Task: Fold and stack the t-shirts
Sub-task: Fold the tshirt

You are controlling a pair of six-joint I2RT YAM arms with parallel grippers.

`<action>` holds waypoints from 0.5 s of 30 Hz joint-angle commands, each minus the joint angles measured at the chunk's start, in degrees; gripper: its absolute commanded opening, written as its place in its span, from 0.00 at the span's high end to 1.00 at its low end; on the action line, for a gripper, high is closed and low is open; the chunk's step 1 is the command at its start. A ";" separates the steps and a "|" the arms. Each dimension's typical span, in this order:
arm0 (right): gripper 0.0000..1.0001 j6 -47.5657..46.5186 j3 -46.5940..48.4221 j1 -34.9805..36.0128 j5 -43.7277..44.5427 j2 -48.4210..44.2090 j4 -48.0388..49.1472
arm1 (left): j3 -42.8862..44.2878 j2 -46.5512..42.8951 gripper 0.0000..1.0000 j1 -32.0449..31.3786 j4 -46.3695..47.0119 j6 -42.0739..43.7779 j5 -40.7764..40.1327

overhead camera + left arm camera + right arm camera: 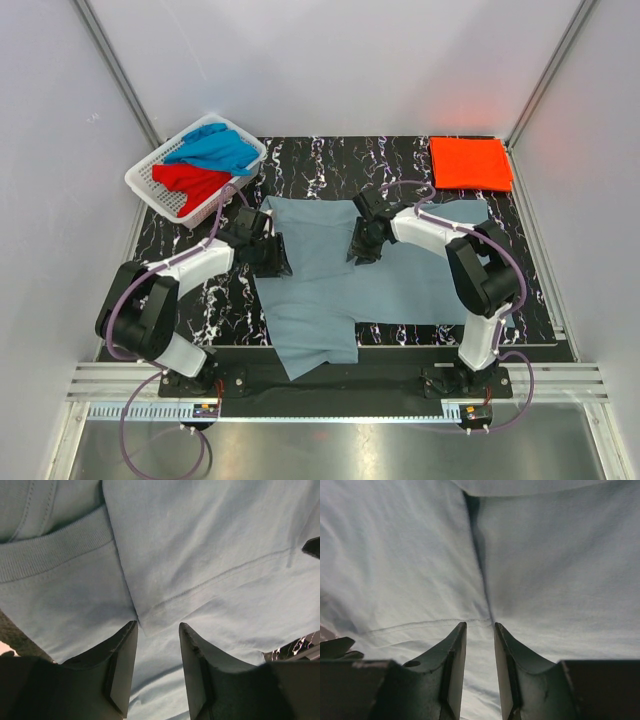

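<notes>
Four shirts: I count one spread out, one folded, and two in a basket.
Grey-blue shirt (320, 290): it lies open on the middle of the black marbled surface (400, 175), and one sleeve hangs over the front edge.
Orange-red shirt (470, 162): it is folded into a flat square at the far right corner, apart from the grey-blue one.
Bright blue shirt (215, 150): it is bunched in the white basket (160, 200) at the far left corner.
Red shirt (195, 183): it is in the same basket, just beside the blue one and nearer to me.
Left hand (272, 255): it is down at the left edge of the grey-blue shirt. My wrist view shows its fingers (122, 670) a moderate gap apart, with a folded cloth edge running between the tips.
Right hand (360, 248): it is down on the shirt's upper middle. Its fingers (452, 670) are narrow, and a crease leads straight into the slit. I cannot tell whether the cloth is pinched.
</notes>
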 commanded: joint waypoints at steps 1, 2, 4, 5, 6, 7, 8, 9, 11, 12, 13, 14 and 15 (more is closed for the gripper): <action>0.64 -1.40 2.19 0.42 3.34 0.73 -1.25 | -1.28 0.40 0.57 0.09 4.18 -0.44 -0.93; 0.64 -1.40 2.19 0.68 3.61 0.73 -1.51 | -1.54 0.49 0.58 0.09 4.88 -0.35 -0.84; 0.65 -1.40 2.19 0.86 3.78 1.00 -1.77 | -1.54 0.66 0.59 0.09 5.24 -0.70 -0.75; 0.64 -1.49 2.19 1.04 3.70 1.26 -1.77 | -1.54 1.19 0.59 0.09 5.41 -0.70 -0.84; 0.65 -1.40 1.93 0.95 3.52 1.52 -1.60 | -1.54 1.45 0.59 0.09 5.50 -0.79 -0.84; 0.65 -1.23 1.84 1.12 3.35 1.70 -1.16 | -1.54 1.80 0.60 0.09 5.67 -0.97 -0.66; 0.65 -1.14 1.66 1.21 3.00 1.96 -0.81 | -1.72 2.33 0.60 0.09 6.29 -1.06 -0.49; 0.65 -1.14 1.66 1.30 2.65 2.05 -0.63 | -1.80 2.51 0.60 0.09 6.73 -1.23 -0.40; 0.66 -1.05 1.57 1.56 2.20 2.40 0.07 | -1.81 2.86 0.63 0.00 7.60 -1.58 -0.05; 0.66 -0.87 1.49 1.65 1.94 2.66 0.16 | -1.72 2.95 0.65 0.00 7.78 -1.67 0.04; 0.67 -0.79 1.57 1.65 1.76 2.75 0.25 | -1.54 3.12 0.68 0.00 7.70 -1.67 -0.05; 0.67 -0.70 1.57 1.74 1.68 2.93 0.16 | -1.19 3.21 0.69 0.00 7.44 -1.76 -0.22; 0.70 -0.78 1.75 1.74 1.67 3.10 0.16 | -1.10 3.21 0.71 0.00 7.35 -1.67 -0.22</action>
